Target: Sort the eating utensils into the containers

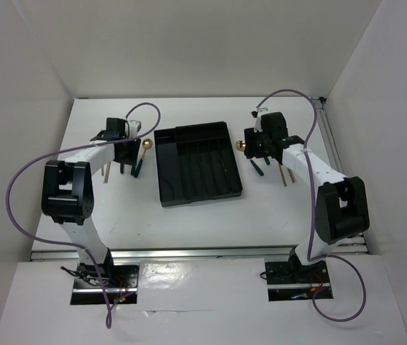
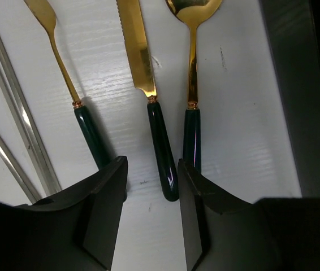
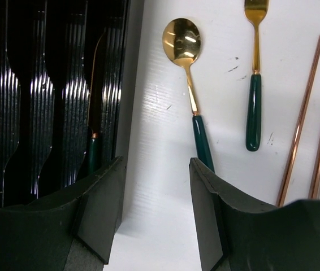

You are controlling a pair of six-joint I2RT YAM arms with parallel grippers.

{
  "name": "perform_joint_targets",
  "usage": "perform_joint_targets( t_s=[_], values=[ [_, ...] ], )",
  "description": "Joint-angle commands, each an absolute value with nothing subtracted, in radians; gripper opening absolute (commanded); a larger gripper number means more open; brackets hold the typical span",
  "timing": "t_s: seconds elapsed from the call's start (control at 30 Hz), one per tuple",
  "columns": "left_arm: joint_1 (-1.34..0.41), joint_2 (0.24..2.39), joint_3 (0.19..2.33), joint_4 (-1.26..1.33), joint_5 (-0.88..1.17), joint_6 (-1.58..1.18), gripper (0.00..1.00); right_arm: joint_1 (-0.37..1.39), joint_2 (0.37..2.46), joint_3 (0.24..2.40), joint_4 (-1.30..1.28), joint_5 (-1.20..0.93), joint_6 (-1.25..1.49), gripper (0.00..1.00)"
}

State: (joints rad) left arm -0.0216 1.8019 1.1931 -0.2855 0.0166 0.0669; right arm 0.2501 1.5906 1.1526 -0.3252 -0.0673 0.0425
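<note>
In the left wrist view a gold fork (image 2: 64,73), a gold knife (image 2: 143,62) and a gold spoon (image 2: 192,68), all with dark green handles, lie side by side on the white table. My left gripper (image 2: 151,217) is open, with the end of the knife handle between its fingers. My right gripper (image 3: 154,209) is open over bare table between the black tray (image 3: 130,84) and another spoon (image 3: 188,73), whose handle runs behind the right finger (image 3: 216,214). A second fork (image 3: 254,84) lies beyond. One green-handled utensil (image 3: 94,147) lies in the tray's rightmost compartment.
Silver chopsticks (image 2: 18,113) lie left of the left fork. Copper chopsticks (image 3: 301,124) lie right of the right fork. From above, the tray (image 1: 200,199) sits between my left gripper (image 1: 126,154) and right gripper (image 1: 259,147). White walls enclose the table.
</note>
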Motion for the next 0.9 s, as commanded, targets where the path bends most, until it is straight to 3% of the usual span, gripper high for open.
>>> perform_joint_targets(
  t_s=[0.0,0.37,0.73,0.87],
  values=[
    [-0.028,1.833,1.243,-0.288,-0.021,0.028,0.53,0.238,1.554,1.152,-0.284,-0.069,0.032,0.57],
    [-0.028,1.908,1.293,-0.288,-0.031,0.017,0.46,0.21,1.572,1.17,-0.293,-0.09,0.023,0.57],
    [-0.028,1.977,1.331,-0.298,-0.011,0.017,0.46,0.181,1.6,1.189,-0.302,-0.091,0.023,0.56],
    [-0.028,2.0,1.341,-0.307,-0.011,0.017,0.34,0.181,1.6,1.189,-0.302,-0.1,0.023,0.56]
  ],
)
